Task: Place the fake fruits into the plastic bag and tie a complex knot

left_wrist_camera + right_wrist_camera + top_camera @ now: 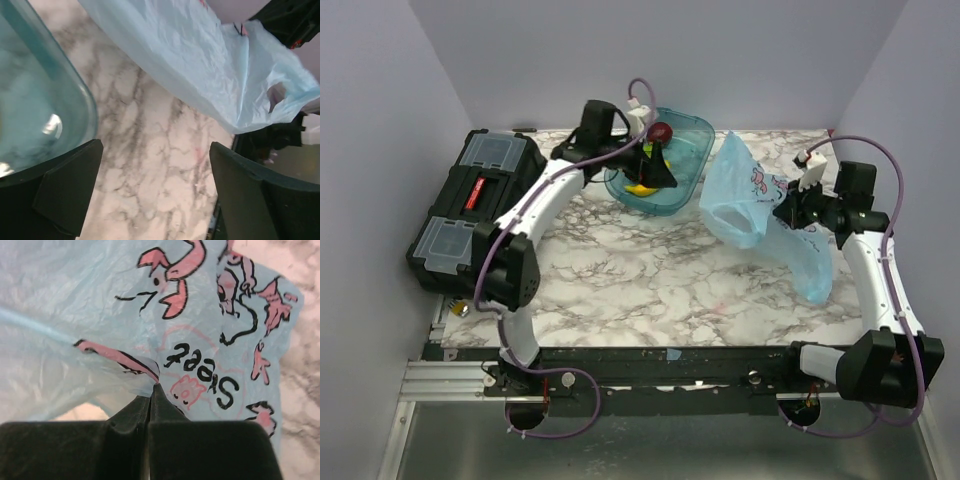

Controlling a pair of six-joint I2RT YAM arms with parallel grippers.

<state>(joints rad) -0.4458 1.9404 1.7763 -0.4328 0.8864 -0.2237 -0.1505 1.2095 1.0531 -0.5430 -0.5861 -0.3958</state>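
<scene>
The light-blue plastic bag (752, 196) with pink cartoon print hangs over the marble at the right, its mouth open toward the front left. My right gripper (788, 212) is shut on the bag's rim; in the right wrist view the closed jaws (151, 387) pinch a fold of the printed film (200, 315). A dark maroon round fruit (662, 131) and a yellow banana (642, 189) lie in the teal tray (698, 126). My left gripper (658, 172) hovers over the tray. In the left wrist view it (155, 150) is open and empty, between the tray's rim (80, 90) and the bag (200, 65). A green fruit is partly hidden by my left gripper.
A black toolbox (470, 205) with clear lid compartments sits at the left edge of the table. Lilac walls close in the back and both sides. Bare marble (640, 280) lies between the tray, the bag and the arm bases.
</scene>
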